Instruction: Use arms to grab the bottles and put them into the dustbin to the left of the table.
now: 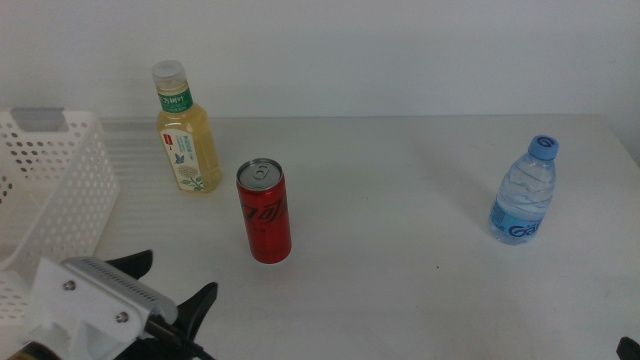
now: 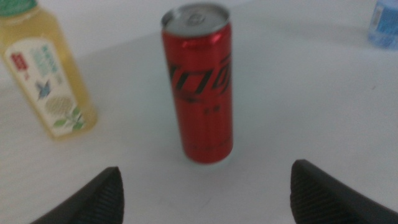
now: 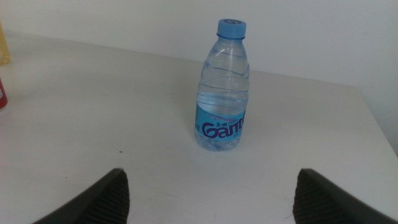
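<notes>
The left gripper (image 1: 175, 290) is seen at the bottom left of the middle view, low over the table (image 1: 400, 250), with its white housing at the picture's edge and its two dark jaws spread wide. Nothing is held between them. The can (image 1: 264, 212) stands upright ahead of this gripper, apart from the jaw tips and a little to their right in the middle view. In the left wrist view the can (image 2: 200, 84) is seen roughly midway between the spread jaws of the gripper (image 2: 205, 193), though farther off than their tips; no contact is made.

The tea bottle (image 1: 186, 130) stands upright behind and to the left of the can, near it but not touching. In the left wrist view the tea bottle (image 2: 46, 74) lies off to one side of the can, outside the line of the jaws. The dustbin (image 1: 55, 190) stands at the table's left edge, just left of the tea bottle and beside the left gripper's housing.

The right gripper (image 3: 211, 193) is hardly seen in the middle view, only a dark speck at the bottom right corner. In the right wrist view its jaws are set wide apart and empty. The water bottle (image 3: 222, 87) stands upright ahead of them, about centred between the jaws and well clear of their tips. In the middle view the water bottle (image 1: 524, 190) is placed at the table's right side, well apart from the can.
</notes>
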Tool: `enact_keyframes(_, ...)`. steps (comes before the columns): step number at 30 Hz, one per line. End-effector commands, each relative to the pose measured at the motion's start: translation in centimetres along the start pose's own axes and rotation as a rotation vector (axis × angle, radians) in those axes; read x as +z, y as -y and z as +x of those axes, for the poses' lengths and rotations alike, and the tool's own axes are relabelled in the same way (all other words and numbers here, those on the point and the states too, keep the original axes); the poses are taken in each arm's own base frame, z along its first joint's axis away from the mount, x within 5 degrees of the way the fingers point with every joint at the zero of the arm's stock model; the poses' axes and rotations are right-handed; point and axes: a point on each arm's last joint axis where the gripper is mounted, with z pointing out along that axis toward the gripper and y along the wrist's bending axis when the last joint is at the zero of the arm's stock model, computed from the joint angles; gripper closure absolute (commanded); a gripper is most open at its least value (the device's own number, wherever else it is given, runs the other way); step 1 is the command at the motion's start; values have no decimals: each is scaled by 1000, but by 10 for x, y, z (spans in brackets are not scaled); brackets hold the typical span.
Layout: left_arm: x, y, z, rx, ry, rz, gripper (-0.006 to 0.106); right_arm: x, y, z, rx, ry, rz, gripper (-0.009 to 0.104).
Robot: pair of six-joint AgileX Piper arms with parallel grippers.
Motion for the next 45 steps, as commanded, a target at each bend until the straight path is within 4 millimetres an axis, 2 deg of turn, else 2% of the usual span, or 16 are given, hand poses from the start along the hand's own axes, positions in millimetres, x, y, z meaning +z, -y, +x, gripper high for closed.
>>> enact_keyframes(1, 6, 2, -20, -17, 159, -4, 16, -3, 1, -10, -14, 104, 17, 25)
enact_keyframes(5, 8, 3, -16, -64, 198, 3, 16, -3, 1, -10, -14, 104, 17, 25)
enact_keyframes(11, -16, 1, 1, -93, 370, -3, 16, -3, 1, -10, -14, 104, 17, 25)
enact_keyframes(27, -14, 1, 2, -107, 358, -1, 16, -3, 1, -10, -14, 104, 17, 25)
enact_keyframes(29, -12, 1, 4, -68, 341, -10, 15, -3, 1, -10, -14, 104, 17, 25)
enact_keyframes(35, -3, 2, 3, -75, 339, -11, 13, -3, 1, -10, -14, 104, 17, 25)
enact_keyframes(45, 39, 4, 2, -119, 324, -7, 13, -3, 1, -10, -14, 104, 17, 25)
